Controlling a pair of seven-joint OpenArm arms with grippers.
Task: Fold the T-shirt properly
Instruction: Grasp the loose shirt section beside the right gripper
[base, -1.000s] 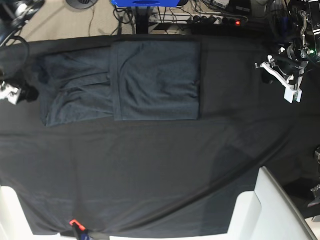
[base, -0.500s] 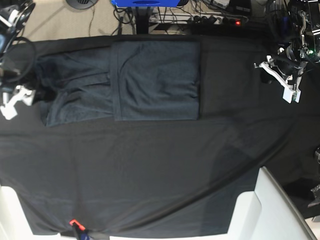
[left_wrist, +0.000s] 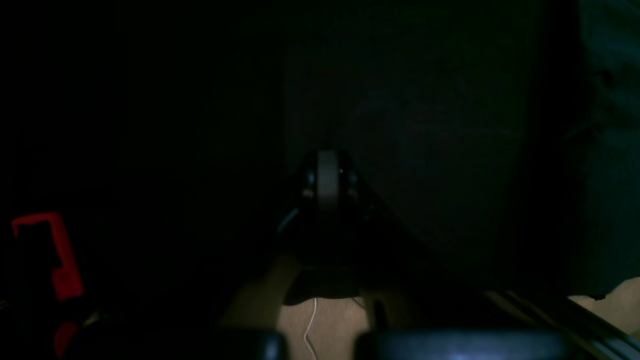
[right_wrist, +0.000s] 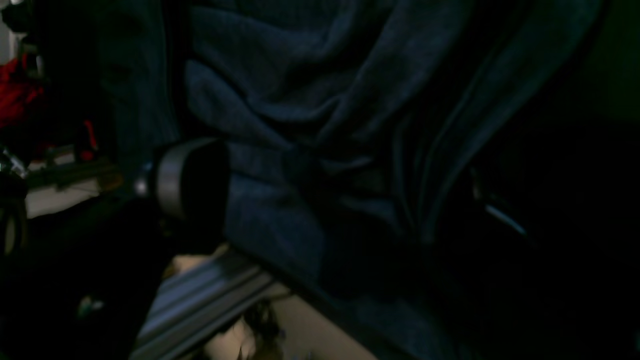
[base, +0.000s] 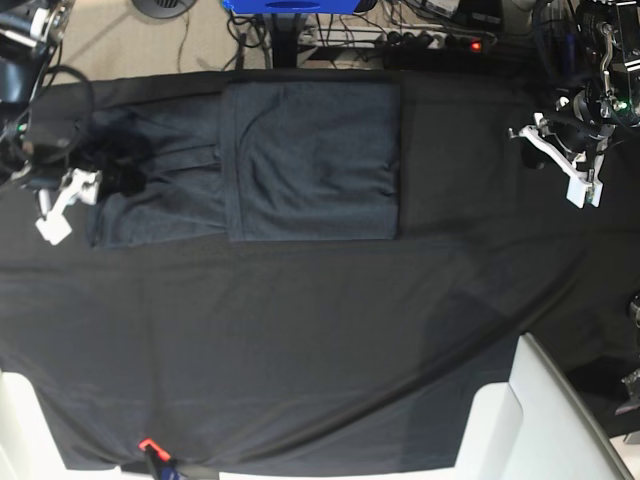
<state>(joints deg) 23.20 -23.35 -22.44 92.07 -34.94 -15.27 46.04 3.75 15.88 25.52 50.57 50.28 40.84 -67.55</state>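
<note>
The T-shirt (base: 310, 160) lies at the far middle of the black tablecloth (base: 300, 330). Its right part is a smooth folded rectangle. Its left part (base: 150, 190) is wrinkled and spread toward the table's left side. My right gripper (base: 72, 195) sits at that left edge, low over the cloth. In the right wrist view its jaws stand wide apart, one grey finger (right_wrist: 175, 180) at the left, with bunched shirt cloth (right_wrist: 310, 150) lying between them. My left gripper (base: 575, 178) hangs over bare tablecloth at the far right, away from the shirt. Its fingers (left_wrist: 327, 180) are pressed together and hold nothing.
White furniture (base: 540, 420) rises at the front right, and a second white piece (base: 25, 430) at the front left. A red clip (base: 148, 444) sits on the table's front edge. Beyond the far edge are a blue object (base: 290, 5), a power strip (base: 440, 42) and cables.
My right gripper has moved in from the table's left edge onto the shirt's wrinkled left part, and its jaws have stayed wide open. The left arm has stayed put.
</note>
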